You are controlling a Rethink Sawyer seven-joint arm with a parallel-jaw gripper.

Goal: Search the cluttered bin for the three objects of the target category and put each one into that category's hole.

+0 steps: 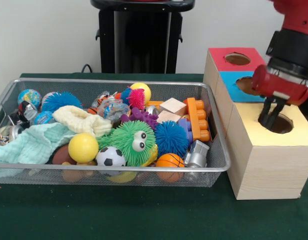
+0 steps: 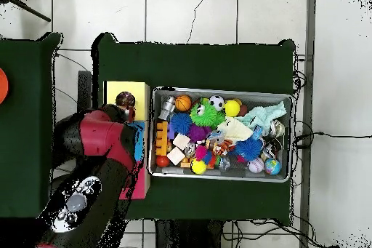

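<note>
Our hand (image 1: 272, 116) hangs over the yellow hole (image 1: 279, 123) of the box (image 1: 266, 165), fingers close together and reaching into the opening; we cannot tell whether they carry anything. The bin (image 1: 214, 165) beside the box holds the jumbled toys, balls among them. To finish this step well, we should stay centred over the hole, release low, then lift straight up clear of the rim.

No text, label, brand, number or sign can be read in either view; the wire bin (image 1: 214, 125), the toys in it and the wooden box (image 1: 266, 165) with its red, blue and yellow tops carry no legible writing; the globe ball (image 1: 29, 96) at ten o'clock in the bin shows only map patches.
</note>
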